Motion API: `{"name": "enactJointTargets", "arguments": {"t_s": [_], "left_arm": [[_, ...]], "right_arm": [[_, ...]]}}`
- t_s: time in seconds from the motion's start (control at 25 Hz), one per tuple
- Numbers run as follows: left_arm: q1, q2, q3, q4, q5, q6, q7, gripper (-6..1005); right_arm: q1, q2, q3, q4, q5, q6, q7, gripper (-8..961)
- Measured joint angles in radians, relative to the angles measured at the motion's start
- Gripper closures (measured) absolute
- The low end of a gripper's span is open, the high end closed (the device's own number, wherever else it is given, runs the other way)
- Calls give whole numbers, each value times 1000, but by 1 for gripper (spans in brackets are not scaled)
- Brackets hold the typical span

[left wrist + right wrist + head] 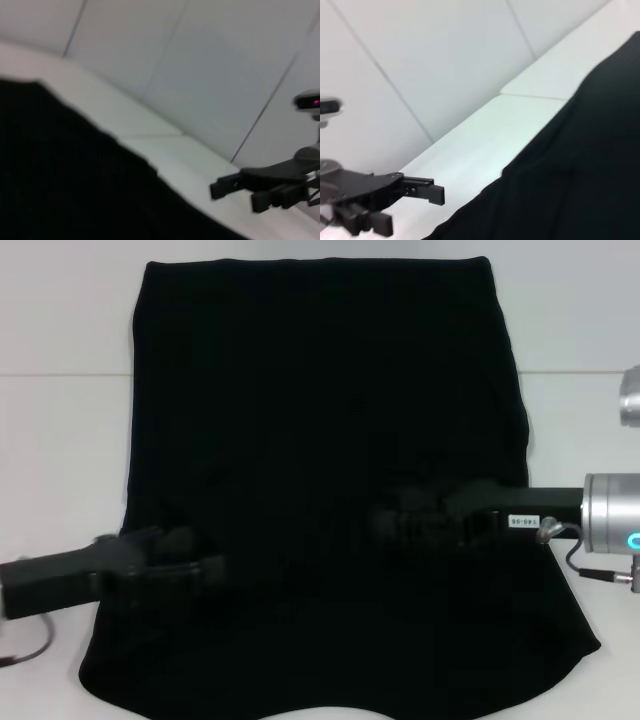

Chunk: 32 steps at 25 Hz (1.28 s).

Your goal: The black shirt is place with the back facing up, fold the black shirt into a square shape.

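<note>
The black shirt (320, 420) (soft, plain, roughly rectangular) is spread flat on a white table (60, 440); left gripper (215, 570) and right gripper (385, 525) are held over its lower half, fingers parted.

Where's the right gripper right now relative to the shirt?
In the head view the right gripper reaches in from the robot's right, over the black shirt just right of centre, facing the left gripper lower left.

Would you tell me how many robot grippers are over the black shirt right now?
2. The left gripper reaches in over the black shirt near its lower left side; the right gripper reaches in from the right, over its middle.
</note>
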Motion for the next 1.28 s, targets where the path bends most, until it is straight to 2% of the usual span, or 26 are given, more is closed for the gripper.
{"name": "enactJointTargets", "arguments": {"t_s": [0.08, 0.2, 0.4, 0.8, 1.04, 1.28], "left_arm": [[2, 14, -57, 31, 80, 45, -71, 99], [1, 32, -126, 88, 201, 113, -142, 99], [0, 36, -144, 191, 402, 100, -241, 100], [-22, 37, -135, 198, 519, 62, -329, 101], [-34, 37, -135, 197, 542, 51, -343, 102], [-46, 31, -102, 191, 545, 51, -344, 102]], "right_arm": [[5, 2, -3, 14, 0, -3, -20, 184], [9, 2, -4, 31, 0, -7, -40, 194], [13, 3, -3, 34, 1, -15, -41, 193], [22, 1, 6, 25, 2, -63, -35, 194], [26, 1, 7, 25, 2, -61, -33, 82], [27, -5, 8, 25, 13, -61, -33, 54]]}}
